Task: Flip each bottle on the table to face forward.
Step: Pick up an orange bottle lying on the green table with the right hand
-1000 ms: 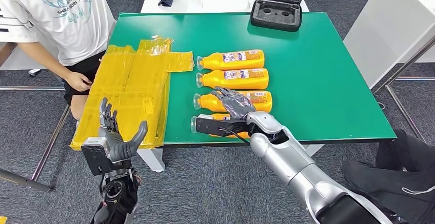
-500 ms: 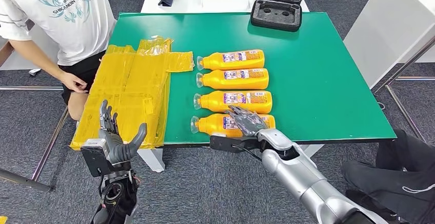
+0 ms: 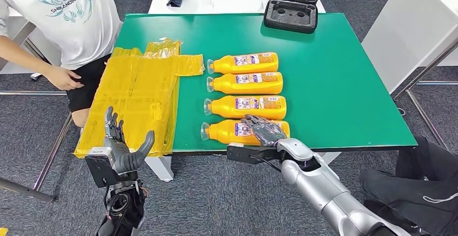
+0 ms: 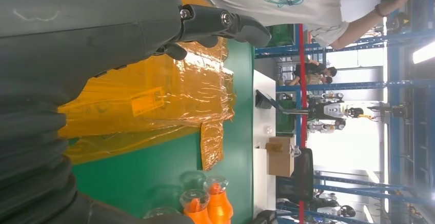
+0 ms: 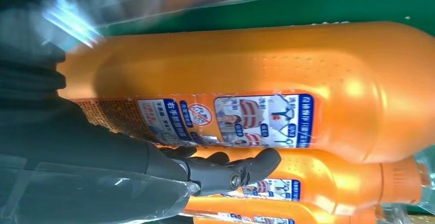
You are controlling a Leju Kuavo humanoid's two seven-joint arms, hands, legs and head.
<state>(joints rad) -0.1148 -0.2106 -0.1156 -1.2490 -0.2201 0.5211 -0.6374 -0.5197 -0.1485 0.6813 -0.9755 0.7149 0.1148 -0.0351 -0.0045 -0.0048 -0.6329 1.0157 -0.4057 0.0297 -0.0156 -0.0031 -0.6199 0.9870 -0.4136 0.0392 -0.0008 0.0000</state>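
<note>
Resting flat on the nearest bottle (image 3: 237, 131) — right robot hand (image 3: 263, 128), fingers spread, gripping nothing; left robot hand (image 3: 120, 144) open.

Four orange bottles lie on the green table (image 3: 345, 85).
The right hand (image 3: 265, 130) rests on the nearest bottle (image 3: 232, 131); three bottles (image 3: 246, 82) lie beyond it.
</note>
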